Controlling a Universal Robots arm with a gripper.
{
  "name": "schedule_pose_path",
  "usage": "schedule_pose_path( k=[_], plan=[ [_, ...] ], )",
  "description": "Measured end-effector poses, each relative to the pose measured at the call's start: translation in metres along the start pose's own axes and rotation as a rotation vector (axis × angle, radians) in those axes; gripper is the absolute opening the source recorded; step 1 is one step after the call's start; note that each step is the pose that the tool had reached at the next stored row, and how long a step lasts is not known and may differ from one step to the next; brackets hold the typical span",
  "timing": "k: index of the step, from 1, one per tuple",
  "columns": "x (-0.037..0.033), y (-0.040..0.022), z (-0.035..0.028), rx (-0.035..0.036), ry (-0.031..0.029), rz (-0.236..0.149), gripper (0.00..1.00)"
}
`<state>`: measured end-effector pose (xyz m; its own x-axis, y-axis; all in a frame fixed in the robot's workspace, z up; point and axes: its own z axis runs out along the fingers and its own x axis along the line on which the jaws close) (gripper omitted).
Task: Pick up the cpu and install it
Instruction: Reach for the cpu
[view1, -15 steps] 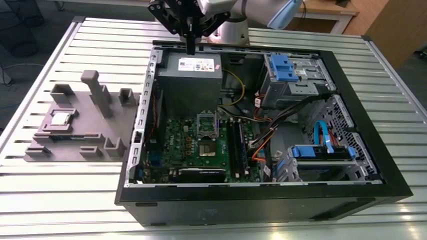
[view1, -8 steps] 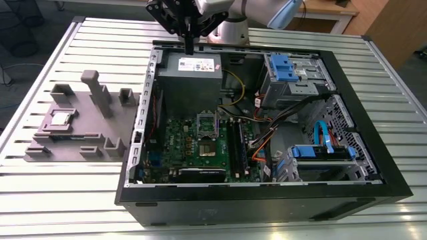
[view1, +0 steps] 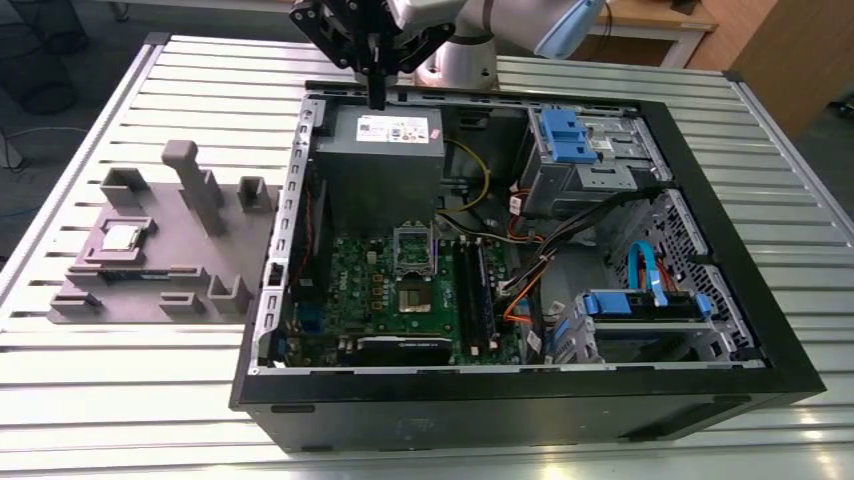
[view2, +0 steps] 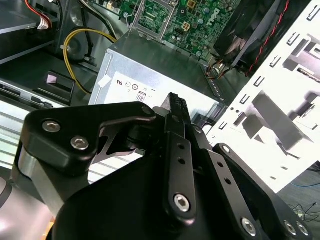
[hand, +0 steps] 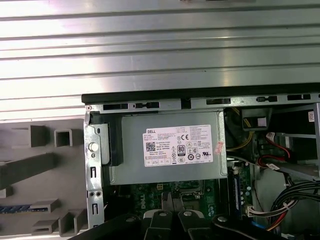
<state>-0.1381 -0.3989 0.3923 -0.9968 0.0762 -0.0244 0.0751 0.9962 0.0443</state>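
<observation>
The cpu, a small silver square, lies on the grey fixture plate at the exterior view's left, outside the computer case. My gripper hangs high over the case's back edge, above the grey power supply, far from the cpu. Its black fingers are shut together with nothing between them. In the first wrist view the gripper points down toward the power supply. The metal-framed socket sits on the green motherboard, with its frame raised.
The open black computer case takes up the middle of the slatted metal table. Inside are cables, blue drive brackets and a drive cage. Upright grey posts rise from the fixture plate near the cpu.
</observation>
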Motion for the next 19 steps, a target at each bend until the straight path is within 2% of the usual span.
schedule_pose_path(
  k=[15, 19],
  plan=[
    [0.0031, -0.0003, 0.0005, 0.0, 0.0001, 0.0, 0.1],
    [0.0057, -0.0005, 0.0015, 0.0, 0.0001, 0.0, 0.1]
  ],
)
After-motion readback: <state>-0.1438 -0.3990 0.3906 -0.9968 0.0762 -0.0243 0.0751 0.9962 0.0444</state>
